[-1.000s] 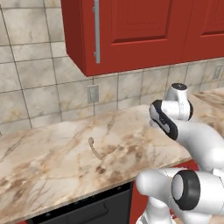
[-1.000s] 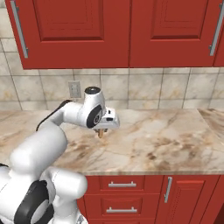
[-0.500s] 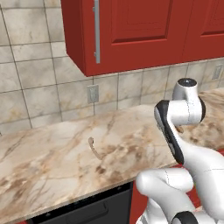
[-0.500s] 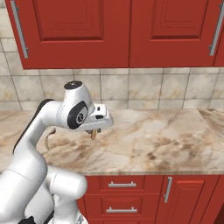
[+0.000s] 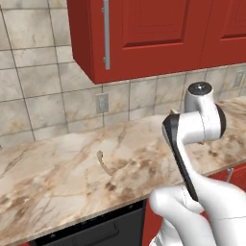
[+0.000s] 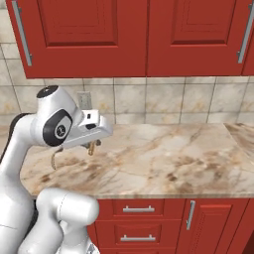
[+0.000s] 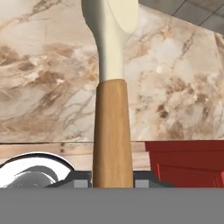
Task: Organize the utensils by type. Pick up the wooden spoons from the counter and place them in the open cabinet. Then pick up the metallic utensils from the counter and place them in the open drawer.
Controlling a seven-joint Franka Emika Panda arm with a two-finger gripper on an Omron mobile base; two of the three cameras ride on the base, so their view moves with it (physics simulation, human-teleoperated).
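My gripper (image 7: pixel 112 183) is shut on a wooden spoon (image 7: pixel 112 131), gripping the low end of its orange-brown handle. Its pale bowl points away over the counter (image 7: pixel 52 78). From the right base view, the gripper (image 6: pixel 92 146) hangs a little above the counter (image 6: pixel 163 158) with the spoon's (image 6: pixel 91 150) handle poking down. A thin metal utensil lies flat on the counter (image 5: pixel 57 182), and it shows left of my hand as the same utensil (image 6: pixel 53 159). The open cabinet and the open drawer are out of view.
Red wall cabinets (image 6: pixel 149 34) with grey bar handles (image 5: pixel 106 33) hang over the tiled backsplash, which has a wall socket (image 5: pixel 101 103). Red base units with drawers (image 6: pixel 136 211) sit under the counter. A dark appliance front (image 5: pixel 91 230) lies below the left stretch.
The arm has swung, and my hand has carried the held spoon leftward over the counter. The metal utensil lying on the counter has not moved.
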